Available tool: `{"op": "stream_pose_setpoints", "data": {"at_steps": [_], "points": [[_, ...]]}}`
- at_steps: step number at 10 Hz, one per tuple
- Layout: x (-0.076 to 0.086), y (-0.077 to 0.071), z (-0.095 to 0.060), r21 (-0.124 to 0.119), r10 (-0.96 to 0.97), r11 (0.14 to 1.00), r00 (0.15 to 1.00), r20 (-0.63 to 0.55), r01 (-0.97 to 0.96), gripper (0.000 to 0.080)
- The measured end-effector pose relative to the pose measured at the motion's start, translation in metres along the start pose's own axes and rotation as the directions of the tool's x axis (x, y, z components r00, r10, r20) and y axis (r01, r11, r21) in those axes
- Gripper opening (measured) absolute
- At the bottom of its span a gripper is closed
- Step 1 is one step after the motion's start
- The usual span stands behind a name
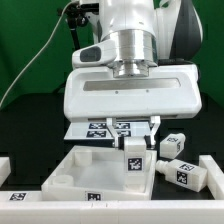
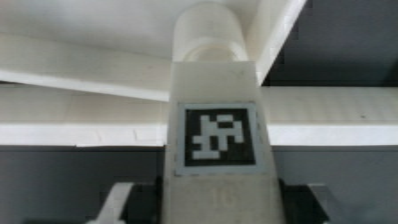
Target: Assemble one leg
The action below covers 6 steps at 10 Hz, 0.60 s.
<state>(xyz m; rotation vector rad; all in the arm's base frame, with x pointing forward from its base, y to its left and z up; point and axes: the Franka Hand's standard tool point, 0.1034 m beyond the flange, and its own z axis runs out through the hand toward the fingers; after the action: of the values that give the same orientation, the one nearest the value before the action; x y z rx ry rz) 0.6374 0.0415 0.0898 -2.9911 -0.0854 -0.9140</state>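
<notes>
The claw (image 1: 137, 142) (image 2: 214, 207) is clamped on the leg (image 1: 135, 163) (image 2: 215, 95), one finger on each side of it. The leg stands upright between the fingers (image 1: 121, 130), with most of its length hanging below the fingertips and a tag facing the exterior camera.

In the wrist view the leg runs straight out from between the two dark pads (image 2: 128, 200), centred, its tag square to the camera and its rounded far end pointing away from the claw.

Directly under the claw lies the panel (image 1: 92, 165). The leg's lower end is over the panel's corner on the exterior view's right. Whether it touches the panel cannot be told. A round socket (image 1: 62, 181) shows in the panel's corner on the exterior view's left, well apart from the leg.

Behind the fingers, beneath the claw's white body, lies the marker board (image 1: 103, 128). To the exterior view's right of the claw, a second leg (image 1: 172, 145) and a third leg (image 1: 187, 174) rest on the dark surface (image 1: 30, 130), near each other.
</notes>
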Motion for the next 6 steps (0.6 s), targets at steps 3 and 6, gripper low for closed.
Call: {"op": "stream_pose_setpoints", "data": {"at_steps": [3, 6], "points": [[0.001, 0.0, 0.0, 0.001, 0.0, 1.0, 1.0, 0.003, 0.0, 0.0566], [0.027, 0.003, -0.022, 0.019, 0.006, 1.0, 0.998, 0.06, -0.007, 0.0645]]}}
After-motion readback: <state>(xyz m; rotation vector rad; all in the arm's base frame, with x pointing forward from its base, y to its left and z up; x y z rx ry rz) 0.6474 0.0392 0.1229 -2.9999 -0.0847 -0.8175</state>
